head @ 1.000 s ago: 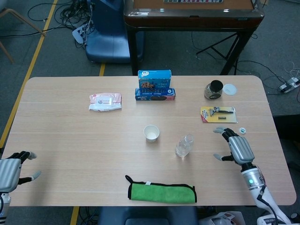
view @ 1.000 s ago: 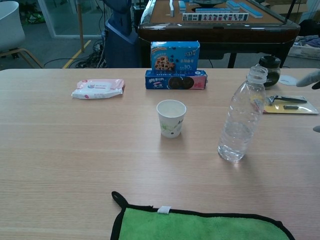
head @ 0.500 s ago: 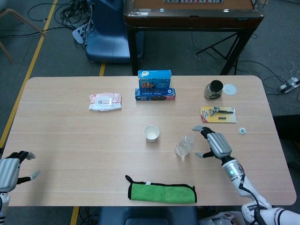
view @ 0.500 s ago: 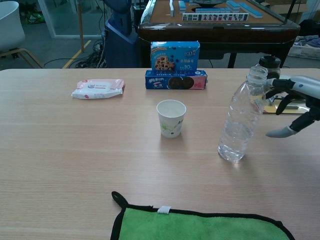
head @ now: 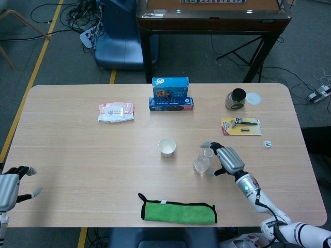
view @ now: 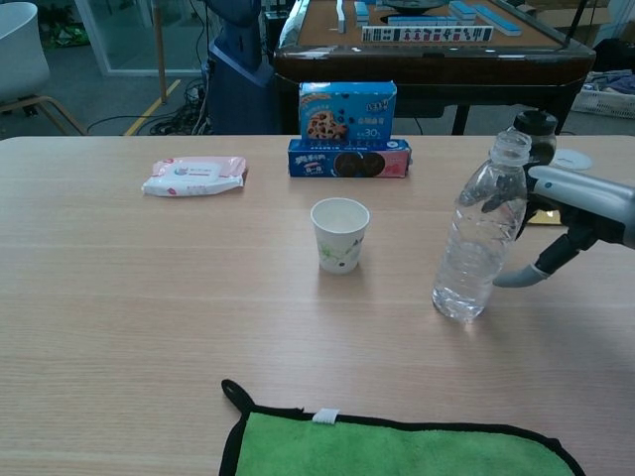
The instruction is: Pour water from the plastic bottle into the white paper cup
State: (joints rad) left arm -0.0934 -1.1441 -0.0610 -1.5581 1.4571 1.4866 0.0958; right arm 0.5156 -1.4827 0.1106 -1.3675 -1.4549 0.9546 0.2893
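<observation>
A clear, uncapped plastic bottle (view: 480, 241) (head: 204, 160) stands upright on the table, right of the white paper cup (view: 339, 234) (head: 166, 146). My right hand (view: 568, 213) (head: 225, 160) is at the bottle's right side with its fingers spread around it; some fingers reach behind the bottle and the thumb hangs low in front. I cannot tell whether it touches the bottle. My left hand (head: 11, 187) hovers above the table's left front edge, fingers apart, holding nothing.
A green cloth (view: 397, 444) lies at the front edge. Blue biscuit boxes (view: 348, 129) stand behind the cup, a pink wipes pack (view: 194, 175) at back left. A dark jar (head: 237, 98), a razor pack (head: 241, 125) and a small cap (head: 267, 144) lie to the right.
My right hand has moved left across the table from near the small cap to the bottle's side, and its fingers now reach around the bottle. Bottle, cup and left hand have stayed put.
</observation>
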